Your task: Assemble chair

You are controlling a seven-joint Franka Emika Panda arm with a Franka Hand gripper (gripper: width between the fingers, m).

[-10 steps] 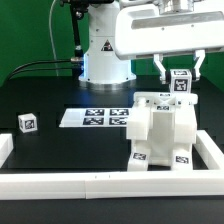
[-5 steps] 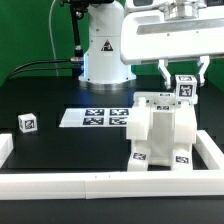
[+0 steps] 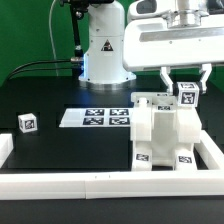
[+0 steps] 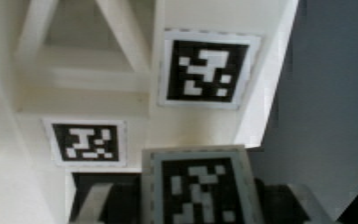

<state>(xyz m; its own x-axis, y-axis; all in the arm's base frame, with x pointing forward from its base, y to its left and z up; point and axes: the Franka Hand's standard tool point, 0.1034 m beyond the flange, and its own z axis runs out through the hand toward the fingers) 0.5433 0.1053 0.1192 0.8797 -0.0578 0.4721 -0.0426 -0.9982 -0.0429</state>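
Observation:
The partly built white chair (image 3: 160, 130) stands at the exterior view's right, with tags on its front and top. My gripper (image 3: 186, 86) is just above its upper right part, shut on a small white tagged chair piece (image 3: 187, 94) that hangs close over the chair's top. In the wrist view the held piece (image 4: 201, 185) sits between the dark fingers of the gripper (image 4: 197, 205), with the chair's tagged faces (image 4: 211, 70) right behind it. Whether the piece touches the chair cannot be told. A loose small tagged cube (image 3: 27, 123) lies at the exterior view's left.
The marker board (image 3: 98, 117) lies flat in the middle of the black table. A white border rail (image 3: 90, 186) runs along the front and up both sides. The robot base (image 3: 103, 50) stands at the back.
My gripper has moved down and a little to the exterior view's right with the small tagged piece, closer to the chair's top. The chair has shifted slightly to the exterior view's right; the cube has not moved.

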